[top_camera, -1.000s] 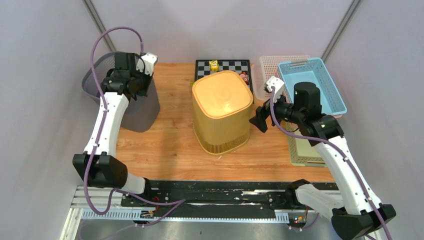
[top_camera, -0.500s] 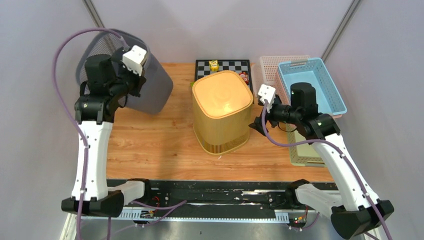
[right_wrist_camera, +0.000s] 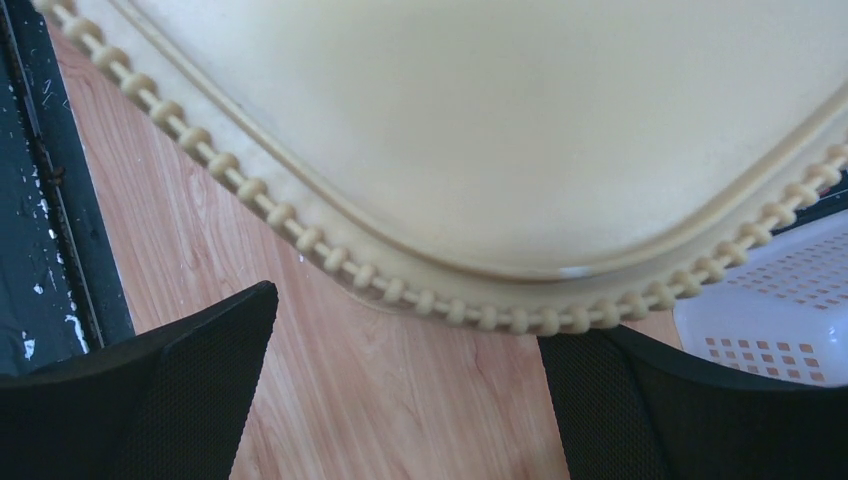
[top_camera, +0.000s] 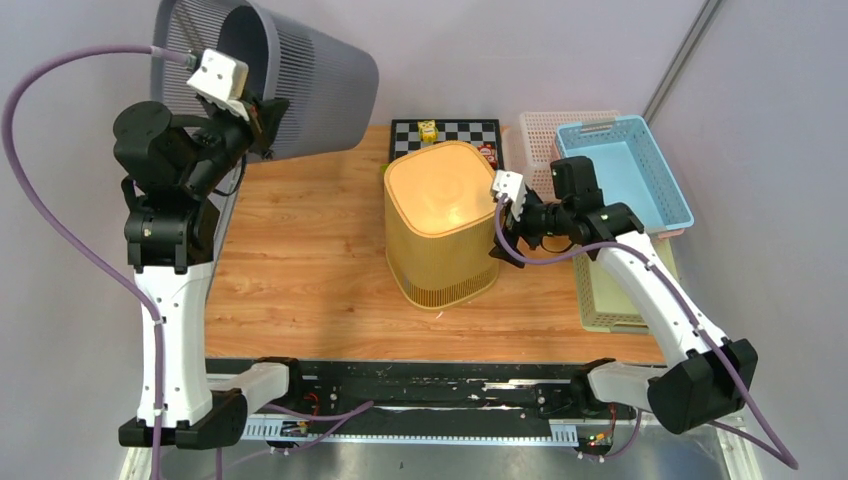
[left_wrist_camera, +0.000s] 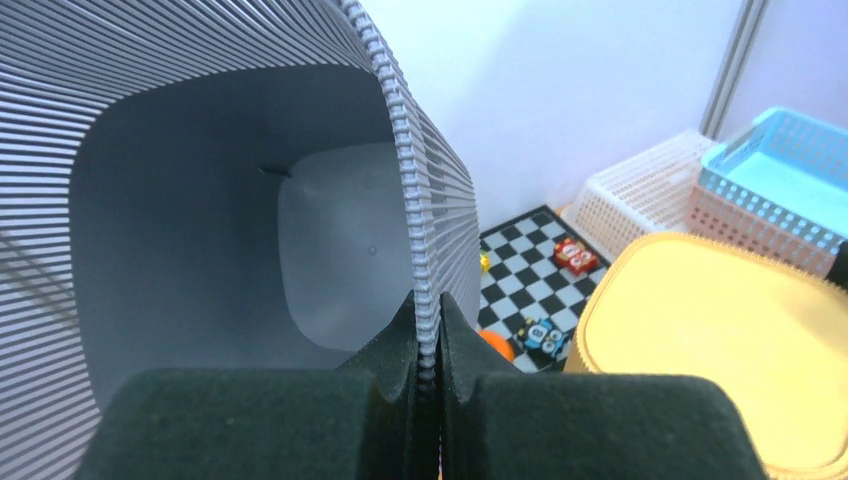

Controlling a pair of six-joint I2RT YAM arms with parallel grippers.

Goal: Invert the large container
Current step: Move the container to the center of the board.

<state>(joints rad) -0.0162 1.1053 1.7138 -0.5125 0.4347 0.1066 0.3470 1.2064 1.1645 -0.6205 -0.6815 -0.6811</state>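
A large grey ribbed container (top_camera: 310,85) hangs in the air at the back left, tipped on its side with its mouth toward the left. My left gripper (top_camera: 262,115) is shut on its rim; in the left wrist view the ribbed rim (left_wrist_camera: 415,230) runs between the closed fingers of the gripper (left_wrist_camera: 428,320). A yellow ribbed container (top_camera: 443,215) stands bottom up in the middle of the table. My right gripper (top_camera: 508,232) is open beside its right wall, and in the right wrist view the gripper (right_wrist_camera: 405,350) straddles a corner of the yellow base (right_wrist_camera: 500,120) without touching it.
A checkerboard (top_camera: 460,133) with small toys lies behind the yellow container. A white basket (top_camera: 545,135), a blue basket (top_camera: 625,170) and a pale green basket (top_camera: 605,295) crowd the right side. The wooden table (top_camera: 310,280) shows between the arms.
The left arm has lifted the grey container off the table and tipped it onto its side in the air. The right gripper has moved down, close to the yellow container.
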